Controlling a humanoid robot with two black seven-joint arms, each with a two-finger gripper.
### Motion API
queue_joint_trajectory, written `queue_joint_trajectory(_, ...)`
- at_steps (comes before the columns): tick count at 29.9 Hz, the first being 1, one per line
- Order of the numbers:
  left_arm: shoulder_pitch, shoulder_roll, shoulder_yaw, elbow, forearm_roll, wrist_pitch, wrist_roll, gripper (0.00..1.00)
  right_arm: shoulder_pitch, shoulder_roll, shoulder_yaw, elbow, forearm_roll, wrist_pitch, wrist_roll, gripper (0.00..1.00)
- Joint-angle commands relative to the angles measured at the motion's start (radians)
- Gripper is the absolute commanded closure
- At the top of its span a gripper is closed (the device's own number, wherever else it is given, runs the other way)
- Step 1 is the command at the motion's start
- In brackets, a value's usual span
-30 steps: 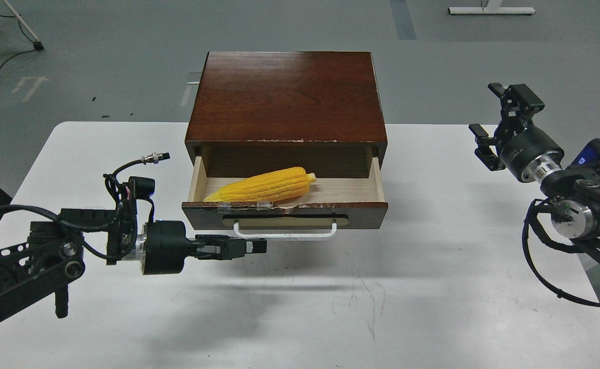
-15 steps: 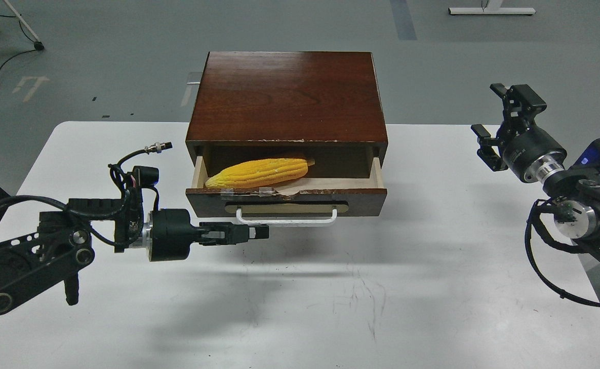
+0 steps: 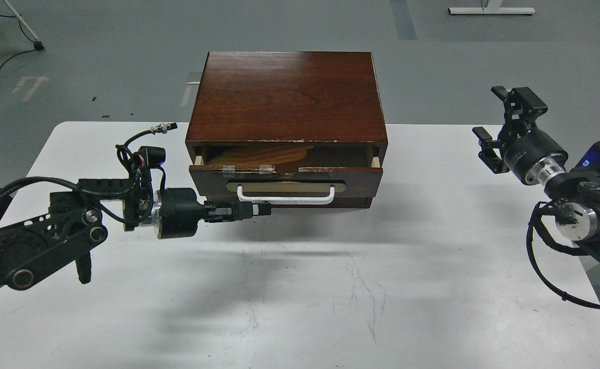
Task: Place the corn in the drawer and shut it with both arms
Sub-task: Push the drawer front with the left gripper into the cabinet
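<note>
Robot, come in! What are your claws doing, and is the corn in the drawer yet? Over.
Left gripper shut, at white bar handle. Right gripper open, off aside. Yellow corn cob inside dark-fronted wooden drawer, nearly closed. Nothing blocking.

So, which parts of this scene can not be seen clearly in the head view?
- Corn: mostly hidden under the box top, in shadow.
- Drawer interior: covered by the box top.
- Left gripper: seen side-on and dark below the handle; contact and finger gap are unclear.
- Both arms: cut off by the picture edges.
</note>
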Motion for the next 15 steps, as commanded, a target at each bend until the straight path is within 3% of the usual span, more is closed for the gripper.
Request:
queue_joint_trajectory(1, -0.019, -0.028, 0.0, 0.039, 0.0, 0.0, 0.0, 1.0, 0.0, 0.0, -0.001, -0.001, 0.0, -0.001, 0.0, 0.06)
queue_joint_trajectory(15, -0.074, -0.074, 0.002, 0.162, -0.003, 0.0, 0.0, 1.0, -0.002, -0.003, -0.002, -0.001, 0.0, -0.001, 0.0, 0.06)
